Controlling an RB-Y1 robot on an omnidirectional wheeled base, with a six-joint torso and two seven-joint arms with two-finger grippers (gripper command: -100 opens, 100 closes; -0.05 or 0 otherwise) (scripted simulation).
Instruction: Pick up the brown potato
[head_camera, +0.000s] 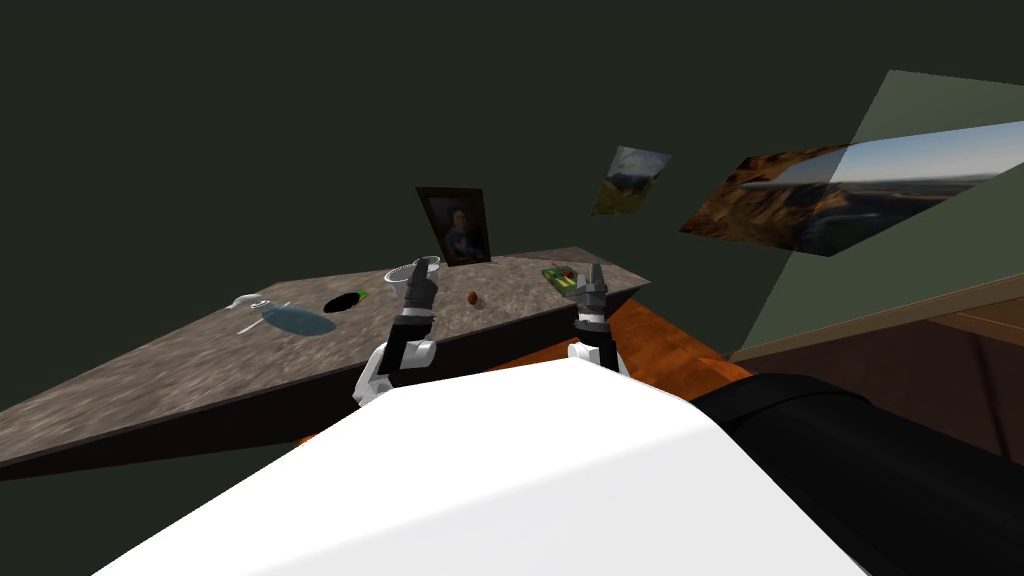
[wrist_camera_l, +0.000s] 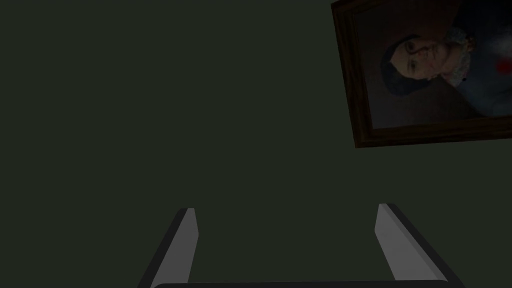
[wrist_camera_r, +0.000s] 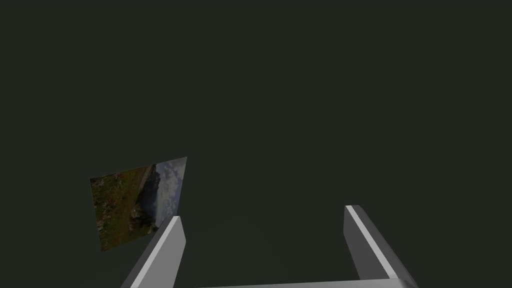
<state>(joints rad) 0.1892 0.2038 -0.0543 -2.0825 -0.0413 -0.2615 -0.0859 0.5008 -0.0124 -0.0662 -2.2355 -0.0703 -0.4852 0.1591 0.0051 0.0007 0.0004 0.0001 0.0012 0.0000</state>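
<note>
One brown potato (head_camera: 472, 297) lies on your desk (head_camera: 200, 370), bare top around it, near the front edge. Left end effector (head_camera: 420, 268) and right end effector (head_camera: 597, 270) flank the potato, both spread wide.

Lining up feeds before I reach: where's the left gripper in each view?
Head view: left gripper raised at the table's near side, left of the potato, open.
Left wrist view: its own two fingers, apart, aimed at the wall beside the framed portrait.
Right wrist view: these open fingers belong to the right gripper.
Shared landmark: the framed portrait, in head and left wrist views.
</note>
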